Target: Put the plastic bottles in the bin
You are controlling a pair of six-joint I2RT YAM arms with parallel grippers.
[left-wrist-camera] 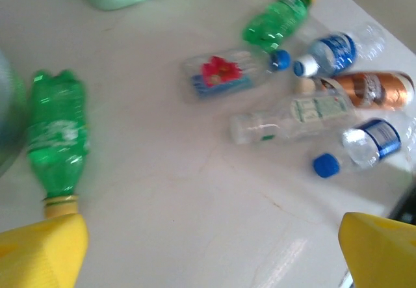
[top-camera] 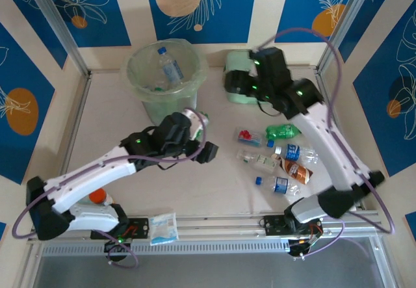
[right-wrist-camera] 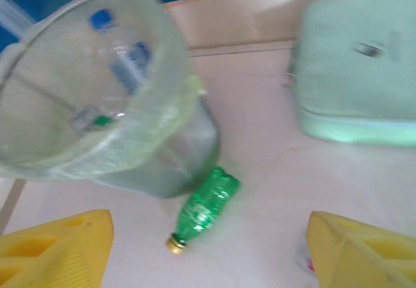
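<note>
Green bottle lies flat on the table, its bottom end at the foot of the bin, not inside.

Likely risks:
- It is round and thin-walled, so a touch from one finger would probably roll it or skid it along the bin wall.
- With the bin this close, a finger coming down on that side may hit the wall or snag the liner and shove the bin.
- Both arms point at the same spot, so they could clash if both go for it.

Long axis: in the right wrist view it runs diagonally. The base is up-right against the bin, and the yellow cap is down-left, pointing away from the bin toward the camera. In the left wrist view it runs nearly straight up the frame, cap nearest the left-hand yellow finger.

Left gripper: jaws spread wide, nothing between them. The bottle sits off by one finger, not centred, so closing here would likely just clip the cap.

Right gripper: jaws spread, holding nothing, above the table between bin and mint case.

Two bottles in bin are already done. The other loose bottles are clustered well apart on the right side.
</note>
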